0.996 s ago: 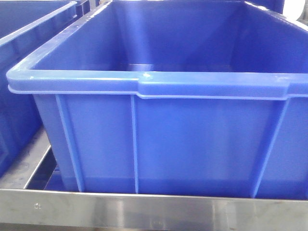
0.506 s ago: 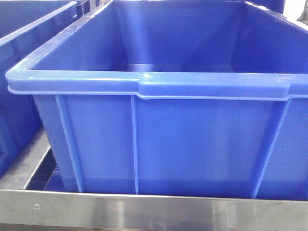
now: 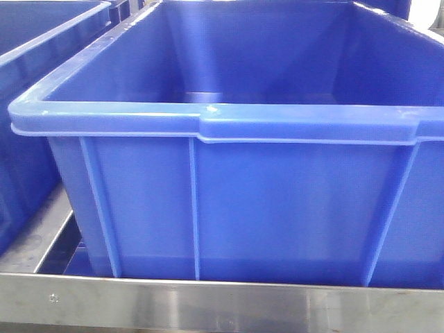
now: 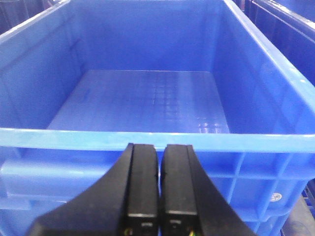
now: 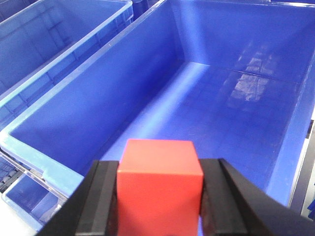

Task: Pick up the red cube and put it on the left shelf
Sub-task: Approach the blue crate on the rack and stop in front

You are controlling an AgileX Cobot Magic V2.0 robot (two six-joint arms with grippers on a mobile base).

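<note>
**Nothing's budged in the last second, red cube clamped over a blue crate**

Nothing has really moved between the earlier front shots and this one. The crate sits in the same place in the frame as it did a second ago.

The red cube is pinched in the right gripper. Both black fingers are pressed flat against its left and right faces, and the top and front faces are showing. Behind it is the open inside of a big blue crate, with a bare floor and some glare on the far end. A second crate sits just beside that one, to the left in the picture.

The left gripper is closed with nothing in it, and there's only a thin dark slit between the two fingers. It's pointing at the near rim of a crate, just short of the rim, and the ribbed floor inside is bare.

The front camera is the only one showing the left shelf: a steel rail runs along the bottom and a crate stands right behind it. It doesn't catch the cube or either gripper. I can't tell whether all three views show the same crate.
</note>
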